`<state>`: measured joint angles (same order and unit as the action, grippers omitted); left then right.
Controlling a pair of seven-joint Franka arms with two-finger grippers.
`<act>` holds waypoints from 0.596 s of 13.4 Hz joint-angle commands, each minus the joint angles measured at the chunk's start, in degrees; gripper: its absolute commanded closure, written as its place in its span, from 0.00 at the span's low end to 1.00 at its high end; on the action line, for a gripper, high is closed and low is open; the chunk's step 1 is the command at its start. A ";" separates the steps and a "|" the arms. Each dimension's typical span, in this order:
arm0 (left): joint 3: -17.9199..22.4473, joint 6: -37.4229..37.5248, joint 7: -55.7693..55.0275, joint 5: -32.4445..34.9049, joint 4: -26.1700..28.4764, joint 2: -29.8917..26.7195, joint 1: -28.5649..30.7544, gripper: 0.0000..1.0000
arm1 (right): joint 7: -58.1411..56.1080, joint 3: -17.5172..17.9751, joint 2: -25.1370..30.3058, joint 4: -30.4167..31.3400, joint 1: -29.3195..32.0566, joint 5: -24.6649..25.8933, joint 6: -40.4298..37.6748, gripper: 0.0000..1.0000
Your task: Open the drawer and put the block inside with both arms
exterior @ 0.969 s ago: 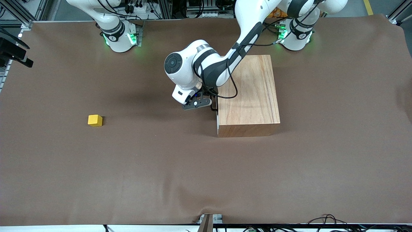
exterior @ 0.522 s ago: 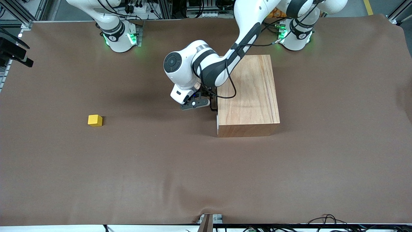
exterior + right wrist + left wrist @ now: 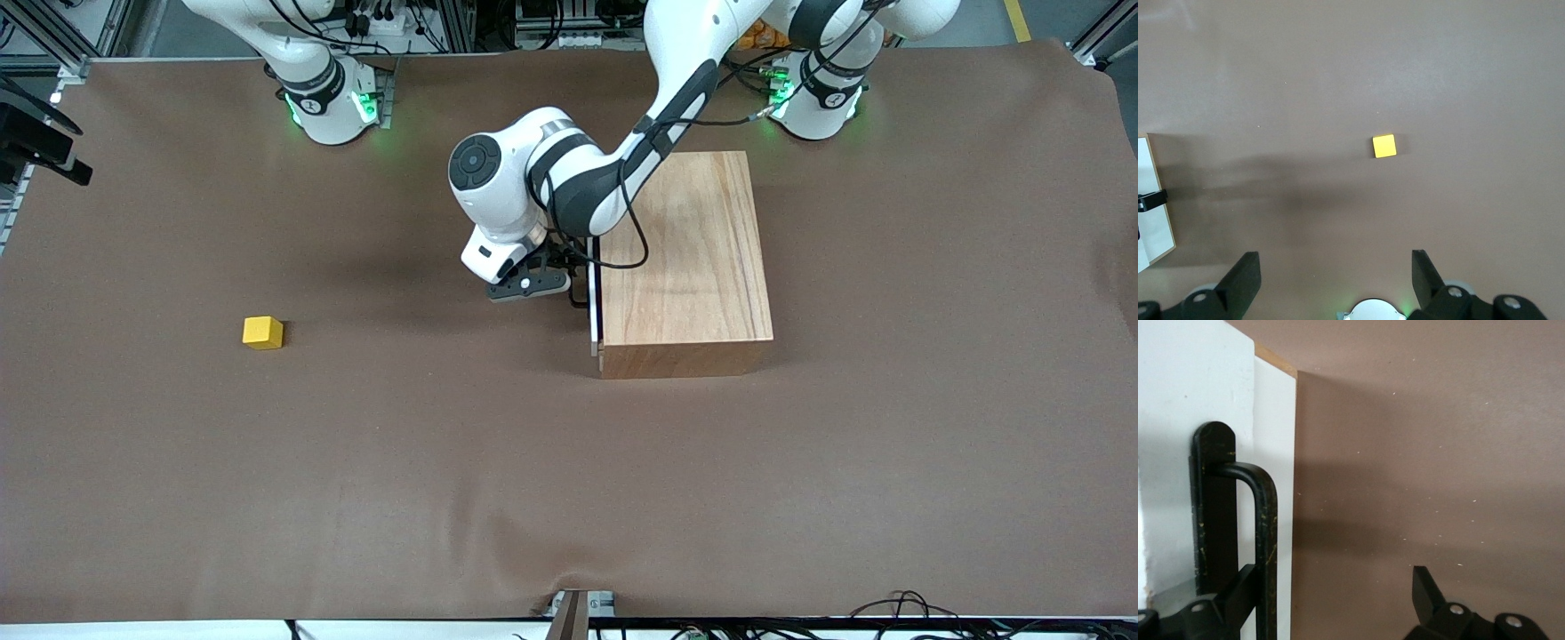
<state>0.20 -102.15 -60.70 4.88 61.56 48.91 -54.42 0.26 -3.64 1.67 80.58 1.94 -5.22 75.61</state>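
Observation:
The light-wood box (image 3: pixel 685 258) stands near the left arm's base. Its drawer, with a white front panel (image 3: pixel 593 307), stands out a narrow gap toward the right arm's end of the table. My left gripper (image 3: pixel 573 283) is at the black U-shaped handle (image 3: pixel 1265 520), open. The handle bar lies between the two fingers, close against one fingertip (image 3: pixel 1245 587). The yellow block (image 3: pixel 262 332) lies alone on the cloth toward the right arm's end. My right gripper (image 3: pixel 1336 273) hangs open and empty high over its own base (image 3: pixel 1368 312), with the block (image 3: pixel 1384 145) in sight below.
A brown cloth (image 3: pixel 498 462) covers the whole table. The two green-lit arm bases (image 3: pixel 333 102) (image 3: pixel 813 93) stand along the edge farthest from the front camera. The black shape at the table edge in the front view is my right gripper, hanging high.
The left gripper has shifted a little toward the right arm's end, and the white drawer front has come out of the box by a narrow gap. The block and the right arm have not moved.

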 commanded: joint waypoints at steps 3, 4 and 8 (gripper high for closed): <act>-0.38 -2.26 0.15 1.01 -1.88 0.40 -0.51 0.00 | -0.79 0.65 0.09 -0.33 0.88 0.39 -0.55 0.00; -0.38 -3.05 -0.11 1.01 -1.88 0.49 -0.51 0.00 | -0.79 0.74 0.09 -0.33 0.70 0.82 -0.46 0.00; -0.38 -5.96 -0.47 0.84 -1.88 0.75 -0.51 0.00 | -0.79 0.83 0.09 -0.33 0.44 3.37 -0.37 0.00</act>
<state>-0.16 -106.64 -60.69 4.88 61.18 48.91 -54.62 0.22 -3.46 1.67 80.58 1.93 -3.28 75.60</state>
